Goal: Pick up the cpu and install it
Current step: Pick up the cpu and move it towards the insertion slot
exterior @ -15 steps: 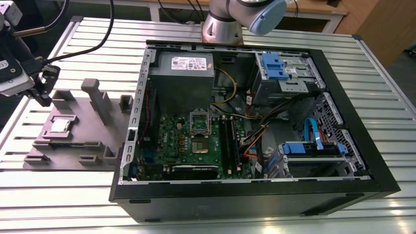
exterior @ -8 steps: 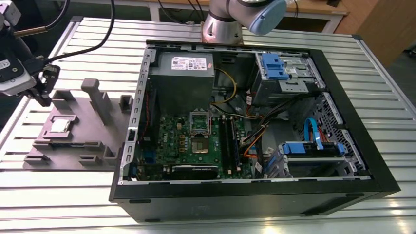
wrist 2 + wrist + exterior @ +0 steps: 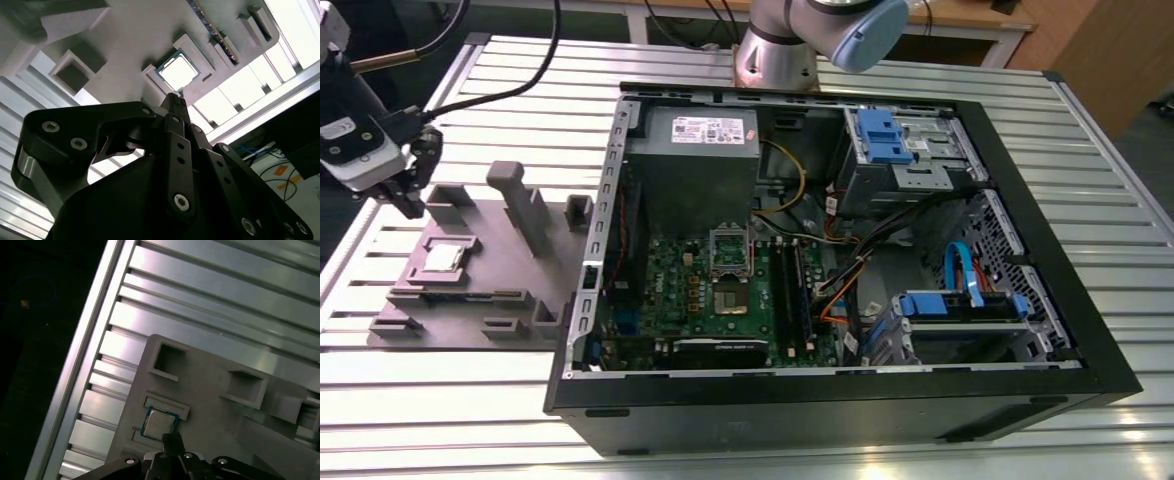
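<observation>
The cpu (image 3: 444, 258) is a small silvery square chip lying flat in a recess of the grey plastic fixture (image 3: 520, 275), at the exterior view's left. Both wrist views show the cpu (image 3: 179, 70) (image 3: 158, 423) just beyond my fingertips. My gripper (image 3: 406, 196) hangs above the fixture's far corner, a little off from the chip and apart from it. Its fingers (image 3: 176, 107) are drawn together to a point, shut with nothing between them. The green motherboard (image 3: 678, 290) with its metal-framed socket (image 3: 730, 296) lies inside the open computer case (image 3: 1041, 250).
The fixture carries upright grey blocks (image 3: 520, 205) and several square pockets (image 3: 168, 360). It rests on a ribbed aluminium table (image 3: 454, 390). Inside the case are a power supply (image 3: 700, 130), blue drive brackets (image 3: 887, 135) and loose cables (image 3: 854, 270). The arm's base (image 3: 781, 55) stands behind the case.
</observation>
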Available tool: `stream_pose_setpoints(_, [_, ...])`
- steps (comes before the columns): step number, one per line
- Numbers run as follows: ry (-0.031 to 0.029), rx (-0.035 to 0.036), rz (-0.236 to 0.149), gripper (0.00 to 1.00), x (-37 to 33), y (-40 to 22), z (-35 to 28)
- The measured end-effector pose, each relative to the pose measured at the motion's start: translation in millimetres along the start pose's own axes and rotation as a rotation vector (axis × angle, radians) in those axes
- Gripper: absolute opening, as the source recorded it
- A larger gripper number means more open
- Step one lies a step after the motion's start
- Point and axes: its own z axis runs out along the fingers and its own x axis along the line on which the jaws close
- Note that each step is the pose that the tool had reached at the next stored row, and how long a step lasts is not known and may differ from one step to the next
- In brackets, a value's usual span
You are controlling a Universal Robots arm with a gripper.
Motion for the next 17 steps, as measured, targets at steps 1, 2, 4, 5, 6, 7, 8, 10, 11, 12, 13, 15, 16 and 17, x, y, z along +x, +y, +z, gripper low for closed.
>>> stream_pose_setpoints(1, [0.0009,-0.0006,-0.018,0.10,0.0,0.0,0.1])
stream_pose_setpoints(2, [0.0016,-0.0011,-0.036,0.10,0.0,0.0,0.2])
stream_pose_setpoints(4, [0.0032,-0.0023,-0.074,0.10,0.0,0.0,0.5])
stream_pose_setpoints(5, [0.0040,-0.0028,-0.092,0.10,0.0,0.0,0.7])
stream_pose_setpoints(6, [0.0048,-0.0034,-0.110,0.10,0.0,-0.1,0.9])
stream_pose_setpoints(7, [0.0056,-0.0040,-0.127,0.10,0.0,0.0,1.0])
stream_pose_setpoints(8, [0.0064,-0.0045,-0.146,0.10,0.0,-0.1,1.2])
stream_pose_setpoints(10, [0.0080,-0.0057,-0.182,0.10,0.0,-0.1,1.6])
stream_pose_setpoints(11, [0.0087,-0.0062,-0.200,0.10,0.1,-0.1,1.9])
stream_pose_setpoints(12, [0.0095,-0.0068,-0.219,0.10,0.1,-0.1,2.1])
stream_pose_setpoints(13, [0.0103,-0.0073,-0.235,0.10,0.1,-0.1,2.1])
stream_pose_setpoints(15, [0.0108,-0.0072,-0.243,0.10,0.3,-0.1,2.4])
stream_pose_setpoints(16, [0.0105,-0.0070,-0.237,0.10,0.3,-0.2,2.6])
stream_pose_setpoints(17, [0.0099,-0.0065,-0.221,0.10,0.4,-0.1,2.9])
